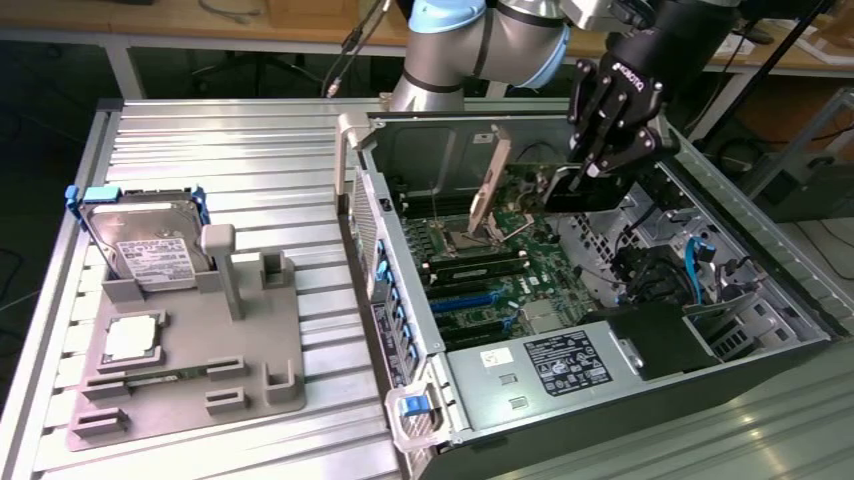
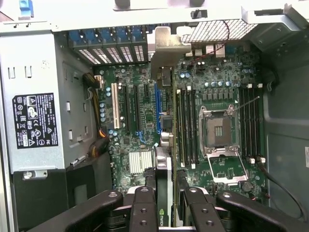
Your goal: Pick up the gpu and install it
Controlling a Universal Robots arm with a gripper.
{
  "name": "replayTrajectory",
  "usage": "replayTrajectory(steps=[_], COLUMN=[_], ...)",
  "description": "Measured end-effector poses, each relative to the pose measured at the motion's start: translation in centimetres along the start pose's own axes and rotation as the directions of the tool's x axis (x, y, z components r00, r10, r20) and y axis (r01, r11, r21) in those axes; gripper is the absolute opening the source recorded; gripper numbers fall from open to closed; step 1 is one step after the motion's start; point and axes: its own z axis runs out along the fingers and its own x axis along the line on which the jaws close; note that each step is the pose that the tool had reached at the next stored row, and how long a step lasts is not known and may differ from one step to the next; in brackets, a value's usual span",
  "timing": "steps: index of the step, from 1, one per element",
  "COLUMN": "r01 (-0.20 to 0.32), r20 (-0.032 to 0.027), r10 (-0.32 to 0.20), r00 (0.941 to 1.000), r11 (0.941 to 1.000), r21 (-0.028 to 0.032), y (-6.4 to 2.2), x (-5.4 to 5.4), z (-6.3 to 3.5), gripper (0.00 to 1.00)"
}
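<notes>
Fingers (image 2: 144, 208) clenched on the gpu (image 2: 164, 183), held edge-on over the motherboard (image 2: 217, 87). Long axis runs alongside the blue slot (image 2: 157, 108), just beside it.

Edge-on gpu (image 2: 163, 166) in the gripper (image 2: 165, 195), over the motherboard (image 2: 140, 111).

This looks like a robotics lab or workshop. A silver and pale-blue jointed robot arm (image 1: 467, 45) with a black gripper (image 1: 590, 175) reaches over a ribbed aluminium desk (image 1: 254, 150). On the desk are an open black computer tower case (image 1: 667, 420), its green motherboard (image 1: 514, 285) bared, and a grey plastic parts fixture (image 1: 254, 350). Pale wooden workbenches (image 1: 160, 22) stand behind.
</notes>
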Motion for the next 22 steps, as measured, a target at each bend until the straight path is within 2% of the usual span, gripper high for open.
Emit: replayTrajectory(steps=[22], r01=[0.000], r20=[0.0000], r10=[0.000], r00=[1.0000], r11=[1.0000], r21=[0.0000], y=[-0.06], x=[0.0], z=[1.39], gripper=[0.27])
